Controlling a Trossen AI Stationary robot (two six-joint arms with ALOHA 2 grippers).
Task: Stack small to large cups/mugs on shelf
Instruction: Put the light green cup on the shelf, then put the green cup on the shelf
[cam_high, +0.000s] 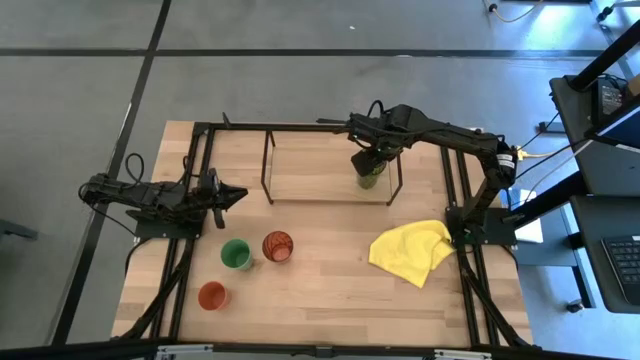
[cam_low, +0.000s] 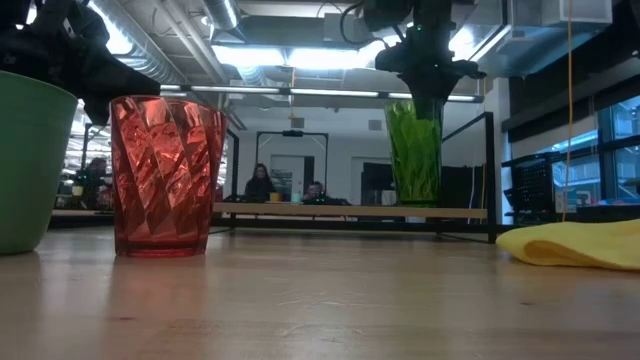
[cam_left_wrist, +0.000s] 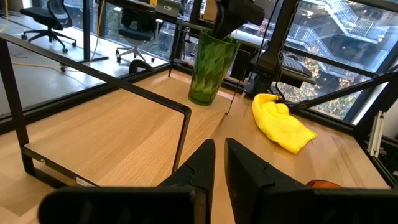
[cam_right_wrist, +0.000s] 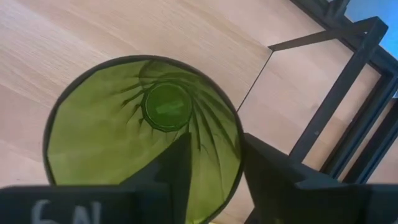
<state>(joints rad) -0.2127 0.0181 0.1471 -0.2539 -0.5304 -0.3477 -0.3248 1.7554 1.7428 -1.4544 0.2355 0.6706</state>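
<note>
The olive-green cup (cam_high: 368, 179) stands upright on the right end of the shelf (cam_high: 310, 172); it also shows in the low view (cam_low: 414, 150). My right gripper (cam_high: 369, 160) is above the cup and opening at its rim. My left gripper (cam_high: 228, 195) is shut and empty at the table's left, left of the shelf. The bright green cup (cam_high: 236, 254), the translucent orange-brown cup (cam_high: 277, 245) and the orange-red cup (cam_high: 212, 295) stand on the table in front of the shelf. My right gripper comes from above, pointing down. One finger (cam_right_wrist: 177, 165) is inside the olive-green cup and the other (cam_right_wrist: 270, 171) is outside, with the rim (cam_right_wrist: 238, 146) between them. The cup is upright, with its base on the shelf board (cam_low: 300, 211).
A yellow cloth (cam_high: 412, 251) lies crumpled at the table's right, near the right arm's base. Black rails (cam_high: 190, 260) run along the table's left and right sides. The shelf's left and middle parts are bare wood.
</note>
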